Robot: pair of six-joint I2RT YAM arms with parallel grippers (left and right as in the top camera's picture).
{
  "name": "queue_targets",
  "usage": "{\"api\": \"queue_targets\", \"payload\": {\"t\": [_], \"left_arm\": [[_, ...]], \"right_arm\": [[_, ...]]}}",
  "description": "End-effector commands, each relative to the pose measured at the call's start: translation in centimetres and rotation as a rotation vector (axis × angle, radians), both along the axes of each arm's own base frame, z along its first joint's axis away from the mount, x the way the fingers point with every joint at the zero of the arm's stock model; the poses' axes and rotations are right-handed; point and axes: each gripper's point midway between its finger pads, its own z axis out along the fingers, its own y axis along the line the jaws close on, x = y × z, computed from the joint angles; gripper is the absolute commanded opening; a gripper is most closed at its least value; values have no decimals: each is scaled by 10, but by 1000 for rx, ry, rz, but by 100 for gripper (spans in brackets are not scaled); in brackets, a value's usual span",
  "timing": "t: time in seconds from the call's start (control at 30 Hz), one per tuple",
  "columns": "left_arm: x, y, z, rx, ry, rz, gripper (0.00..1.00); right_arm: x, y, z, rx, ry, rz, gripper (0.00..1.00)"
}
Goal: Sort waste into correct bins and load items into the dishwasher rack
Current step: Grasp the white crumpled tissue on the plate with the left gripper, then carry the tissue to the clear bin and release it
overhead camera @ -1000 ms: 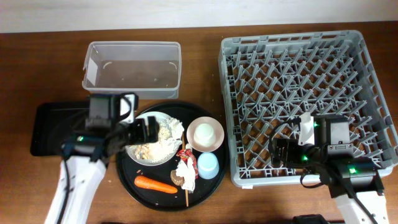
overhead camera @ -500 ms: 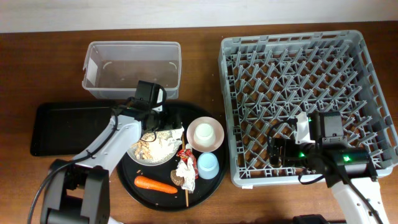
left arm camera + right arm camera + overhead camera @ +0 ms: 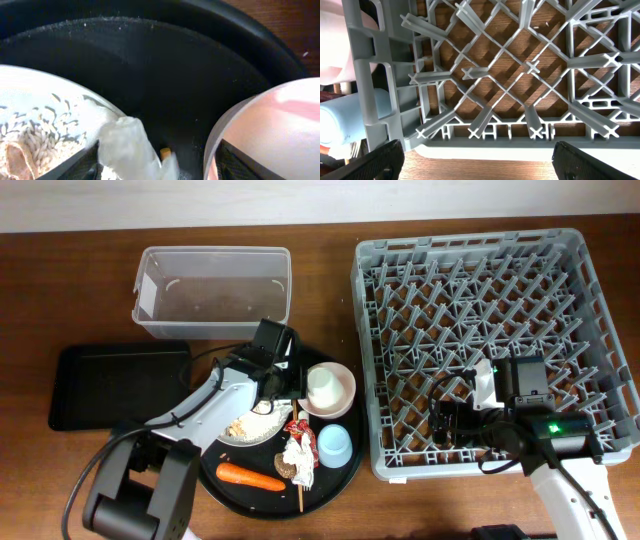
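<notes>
My left gripper [image 3: 284,384] [image 3: 157,165] is open, low over the right edge of the white plate [image 3: 240,427] [image 3: 35,110], beside the pinkish-white bowl [image 3: 345,385] [image 3: 270,125]. A crumpled white tissue [image 3: 129,145] lies between its fingers. Beige food scraps [image 3: 238,423] cover the plate. A white cup [image 3: 323,390] stands in the bowl. The pale blue cup [image 3: 334,445], red wrapper [image 3: 297,428], another tissue [image 3: 297,452], brown lump [image 3: 283,470] and carrot [image 3: 250,477] lie nearby. My right gripper [image 3: 448,423] [image 3: 480,162] is open and empty over the grey rack's [image 3: 560,260] front-left corner.
All the waste and dishes sit on a large round black tray [image 3: 225,480]. The clear tub [image 3: 213,290] stands behind it and the shallow black tray [image 3: 110,385] to its left. The blue cup also shows in the right wrist view [image 3: 350,122] through the rack wall.
My left arm swung right from above the plate's left side to the plate's right edge beside the bowl. My right arm barely moved.
</notes>
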Motion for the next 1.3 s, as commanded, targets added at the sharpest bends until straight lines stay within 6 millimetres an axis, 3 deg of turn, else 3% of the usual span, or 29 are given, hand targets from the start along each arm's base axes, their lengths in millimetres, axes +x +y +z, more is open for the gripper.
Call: {"api": "queue_targets", "payload": {"t": [0.0, 0.07, 0.13, 0.23, 0.3, 0.6, 0.63, 0.73, 0.8, 0.93, 1.07, 1.27], "left_arm": [[7, -1, 4, 5, -21, 2, 70], [10, -2, 12, -4, -42, 3, 70], [15, -4, 27, -20, -80, 3, 84], [18, -6, 54, -48, -144, 4, 86], [18, -5, 60, -53, -158, 5, 86], [1, 17, 29, 49, -39, 104, 86], [1, 17, 25, 53, -30, 105, 81], [-1, 15, 14, 55, 1, 98, 48], [0, 15, 15, 54, -5, 98, 36], [4, 11, 24, 28, -26, 93, 4], [12, 8, 63, -3, -109, 79, 0], [12, 23, 148, -5, -302, 96, 0]], "right_arm": [[4, -2, 6, -8, -16, -4, 98], [4, -2, 6, -8, -16, -4, 98], [4, -2, 6, -8, -16, -4, 98], [3, -2, 6, -9, -13, -4, 98], [3, -2, 6, -9, -11, -4, 98], [0, -2, 5, -9, 0, -4, 98], [0, -2, 5, -9, 1, -4, 98], [0, -2, 5, -9, 2, -4, 98], [-1, -2, 5, -9, 2, -4, 98], [0, -2, 5, -10, 2, -4, 98], [0, -2, 5, -10, 2, -4, 98], [0, -2, 5, -10, 1, -4, 98]]}}
